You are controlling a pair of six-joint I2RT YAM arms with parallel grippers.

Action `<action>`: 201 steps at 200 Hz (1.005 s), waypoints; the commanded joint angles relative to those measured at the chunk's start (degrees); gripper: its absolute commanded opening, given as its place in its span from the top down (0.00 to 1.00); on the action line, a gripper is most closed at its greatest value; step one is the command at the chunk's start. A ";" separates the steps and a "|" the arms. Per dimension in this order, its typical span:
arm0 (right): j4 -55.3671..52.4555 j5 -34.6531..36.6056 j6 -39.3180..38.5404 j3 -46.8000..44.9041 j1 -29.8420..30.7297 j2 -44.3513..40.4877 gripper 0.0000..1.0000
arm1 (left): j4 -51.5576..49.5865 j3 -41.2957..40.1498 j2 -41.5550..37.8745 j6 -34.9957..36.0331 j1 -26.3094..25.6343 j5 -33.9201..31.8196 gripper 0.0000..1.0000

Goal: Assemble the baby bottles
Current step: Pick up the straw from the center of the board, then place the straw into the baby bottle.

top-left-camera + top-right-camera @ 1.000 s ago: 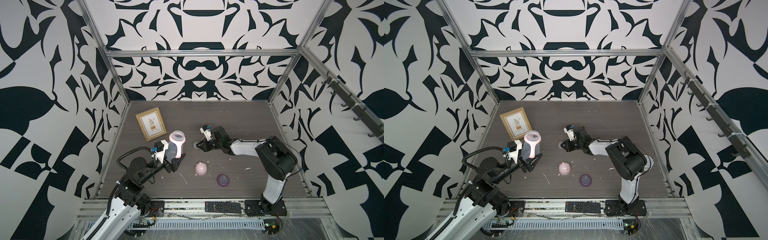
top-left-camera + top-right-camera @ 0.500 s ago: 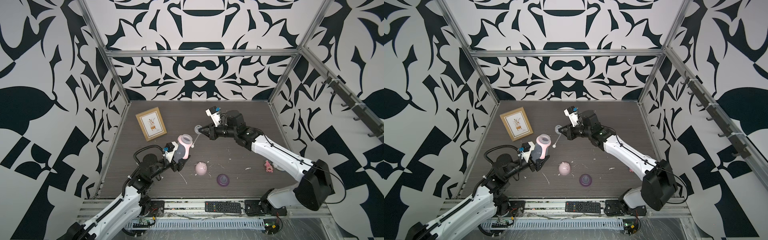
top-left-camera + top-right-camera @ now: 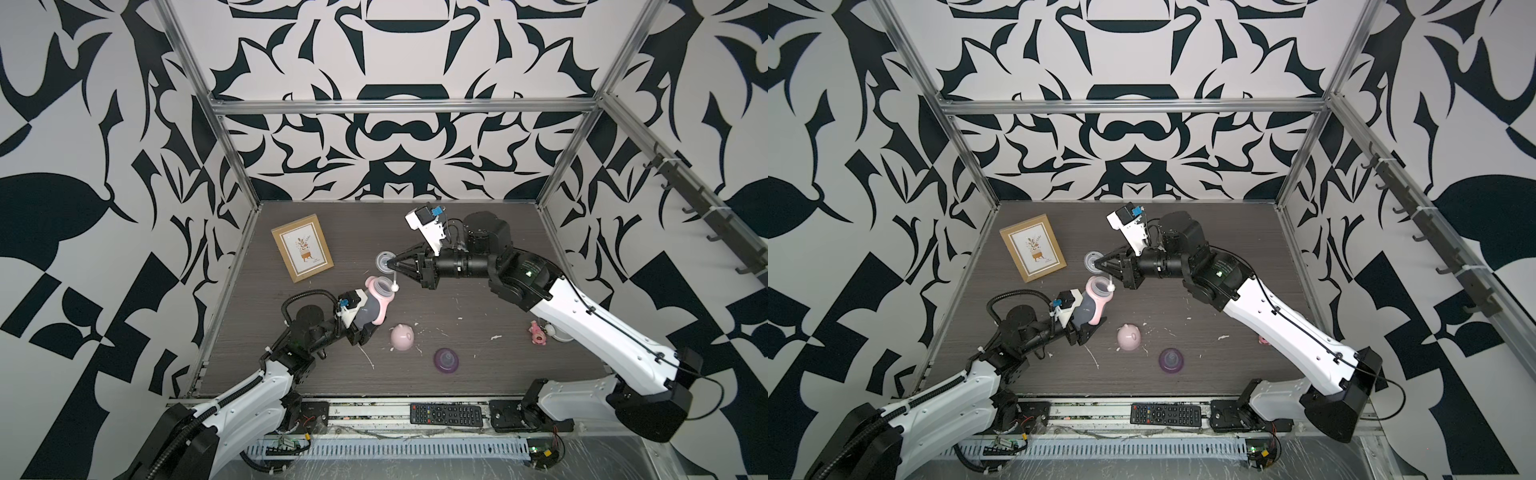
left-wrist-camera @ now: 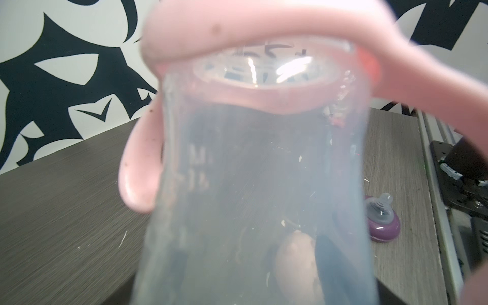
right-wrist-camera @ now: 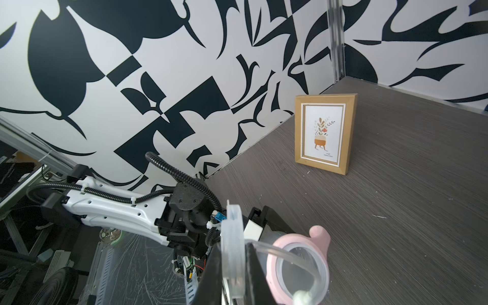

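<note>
Only one real container here: the bottle body (image 3: 366, 314), and it's up off the table in the left claw (image 3: 368, 325), which is clamped round its lower half. It sits close to the picture frame (image 3: 302, 248), on the frame's robot-facing side, tipped so the mouth points up toward the right claw (image 3: 392, 263). Through the left wrist view the inside looks empty, just see-through plastic. The pink handled ring (image 3: 380, 290) is already seated on the neck.

The right claw is pinched tight on the clear disc (image 3: 382, 261) at the top of the straw (image 3: 395, 276). The straw dangles from the disc and its white tip sits right at the bottle's rim. I can't tell whether it's actually inside.

Count: one bottle body, one ring, one straw. There's one eared cap (image 3: 402, 337) on the table past the bottle from the frame, and one purple collar (image 3: 446, 360) with its nipple further out again. One pink toy (image 3: 538, 333) lies well apart from the frame, plus one remote (image 3: 446, 413).
</note>
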 commanded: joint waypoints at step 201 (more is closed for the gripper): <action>3.94 -0.18 0.18 4.87 3.78 -0.57 1.00 | -1.20 -1.01 -6.35 2.54 -0.08 1.19 0.82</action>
